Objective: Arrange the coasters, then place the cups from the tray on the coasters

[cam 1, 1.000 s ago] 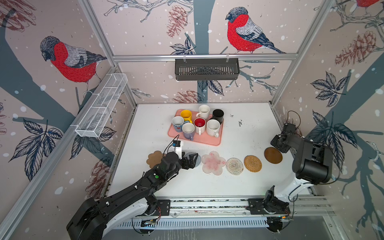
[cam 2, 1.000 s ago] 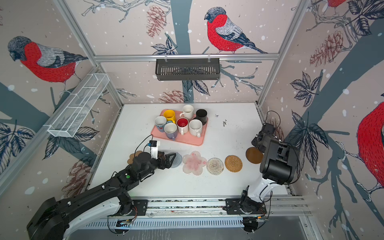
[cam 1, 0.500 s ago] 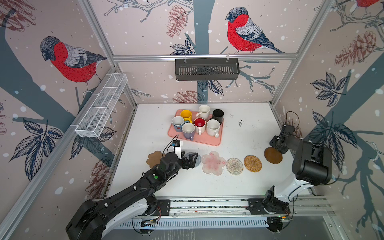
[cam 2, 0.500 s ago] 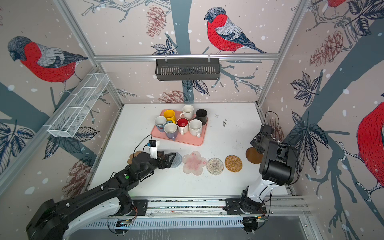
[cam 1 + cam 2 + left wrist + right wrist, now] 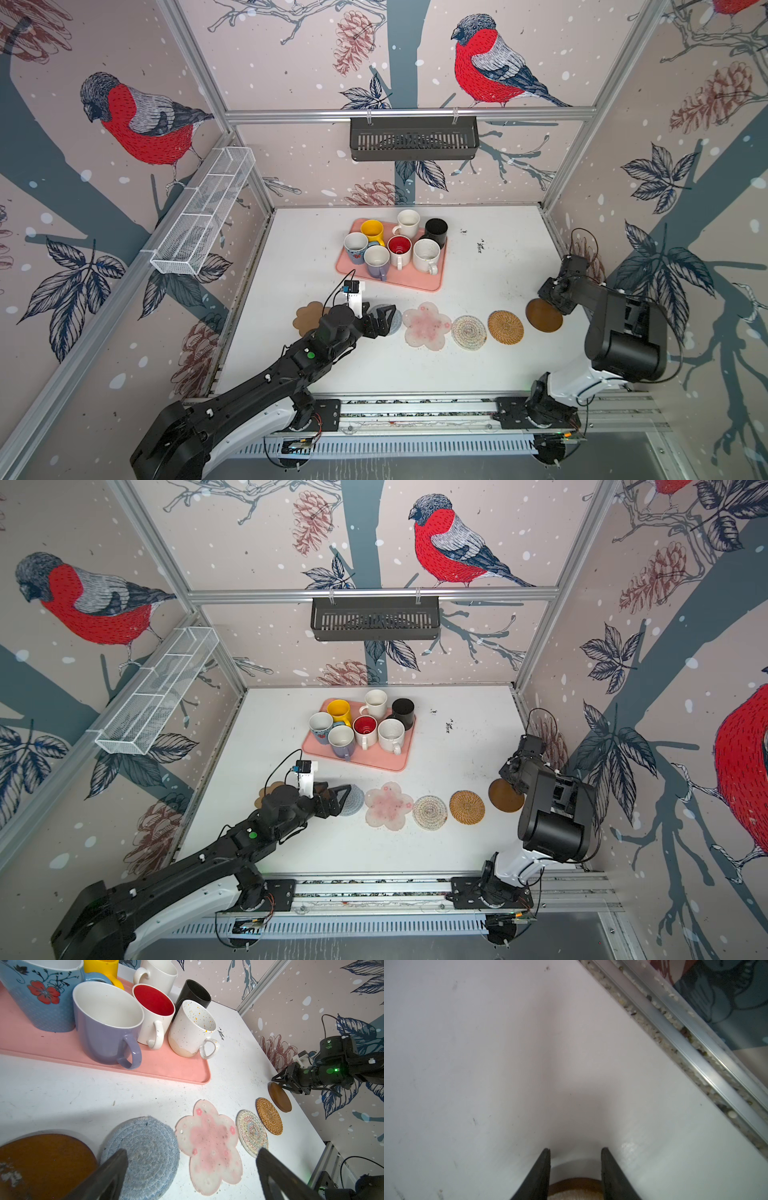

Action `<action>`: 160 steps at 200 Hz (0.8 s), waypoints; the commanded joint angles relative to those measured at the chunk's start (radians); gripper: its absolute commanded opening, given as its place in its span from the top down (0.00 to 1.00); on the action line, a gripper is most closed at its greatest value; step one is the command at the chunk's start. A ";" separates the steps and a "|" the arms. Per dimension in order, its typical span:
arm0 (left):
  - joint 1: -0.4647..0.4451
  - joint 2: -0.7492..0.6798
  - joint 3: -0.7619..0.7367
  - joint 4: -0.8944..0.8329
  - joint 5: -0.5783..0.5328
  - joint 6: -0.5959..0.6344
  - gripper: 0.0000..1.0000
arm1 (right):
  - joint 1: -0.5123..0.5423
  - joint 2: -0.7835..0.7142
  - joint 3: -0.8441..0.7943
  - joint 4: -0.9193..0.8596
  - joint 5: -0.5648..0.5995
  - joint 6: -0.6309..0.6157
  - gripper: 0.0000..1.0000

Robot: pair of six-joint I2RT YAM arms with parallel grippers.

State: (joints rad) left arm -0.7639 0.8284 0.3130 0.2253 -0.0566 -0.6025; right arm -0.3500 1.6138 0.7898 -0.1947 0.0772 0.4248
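A white tabletop (image 5: pixel 478 365) sits inside bird-papered walls (image 5: pixel 291 62). Near the row's left end my left claw (image 5: pixel 192 1152) hangs wide open over the grey-blue crochet coaster (image 5: pixel 145 1147). The tray (image 5: pixel 415 284) of cups (image 5: pixel 399 249) lies just beyond it, nearer this claw, I judge. At the right end my right claw (image 5: pixel 575 1150) is part-open and empty, its tips past the far rim of the brown disc (image 5: pixel 542 318), which lies back toward my base.

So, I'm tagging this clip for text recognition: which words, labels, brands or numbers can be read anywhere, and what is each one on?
No readable text anywhere in these views.
Blue mug: painted flowers only, no words.
Black mark on the table: too small to tell whether it is writing.
Faint dotted marks beside the tray: too blurred to read.
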 commanded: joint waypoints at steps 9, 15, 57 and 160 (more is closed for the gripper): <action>0.000 -0.005 -0.002 0.022 -0.010 0.008 0.03 | 0.008 -0.018 -0.014 -0.069 0.001 0.031 0.59; 0.000 -0.003 -0.002 0.022 -0.011 0.008 0.03 | 0.008 -0.017 -0.015 -0.073 0.004 0.029 0.59; 0.000 -0.003 0.000 0.020 -0.016 0.009 0.03 | 0.006 -0.009 -0.002 -0.134 0.079 0.051 0.59; 0.000 0.032 0.035 -0.040 -0.120 0.025 0.03 | 0.068 -0.209 0.076 -0.119 0.040 0.036 0.49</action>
State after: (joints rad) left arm -0.7639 0.8478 0.3355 0.1905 -0.1364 -0.5941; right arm -0.3069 1.4155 0.8528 -0.3313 0.1383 0.4751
